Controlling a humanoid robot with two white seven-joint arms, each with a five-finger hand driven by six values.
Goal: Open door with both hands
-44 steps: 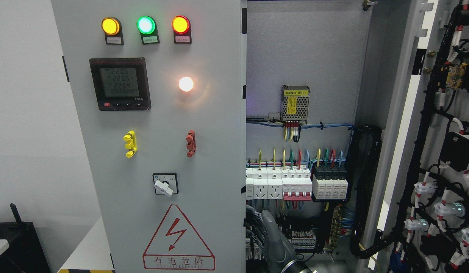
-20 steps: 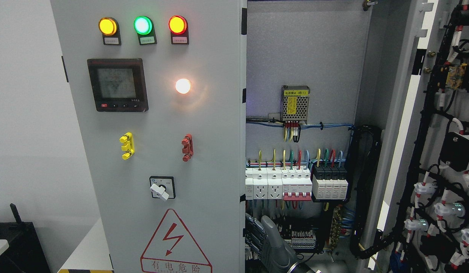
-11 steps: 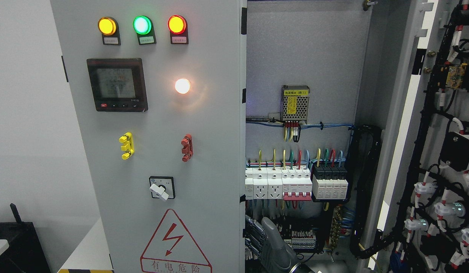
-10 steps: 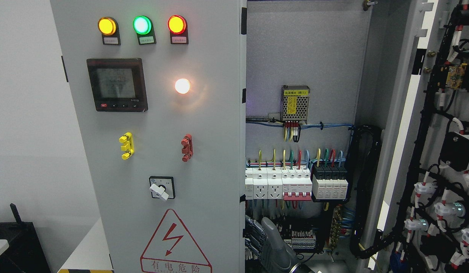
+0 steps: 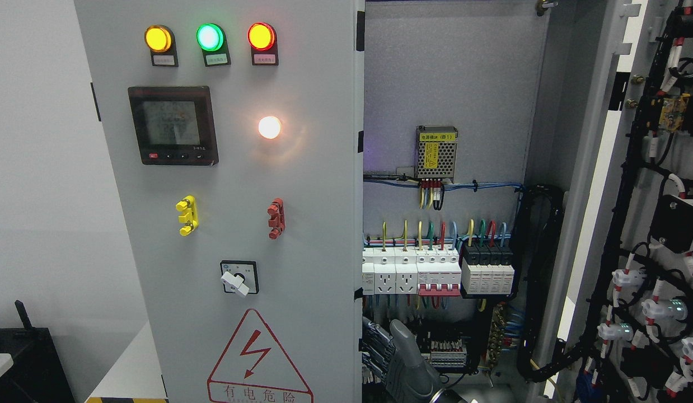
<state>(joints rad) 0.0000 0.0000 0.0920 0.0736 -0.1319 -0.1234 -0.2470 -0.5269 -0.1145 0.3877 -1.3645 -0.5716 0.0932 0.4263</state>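
Robot hand (image 5: 405, 358) at cabinet's bottom edge, just right of left door (image 5: 240, 196) upright free edge; grip indiscernible.

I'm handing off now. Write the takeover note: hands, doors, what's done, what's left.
Right hand: low, just inside the cabinet beside the left door's free edge; grip unclear.
Left hand: out of view.
Right door: swung wide open, wiring side showing.
Left door: covers the cabinet's left half.
Done: right door.
Left: swing the left door open.
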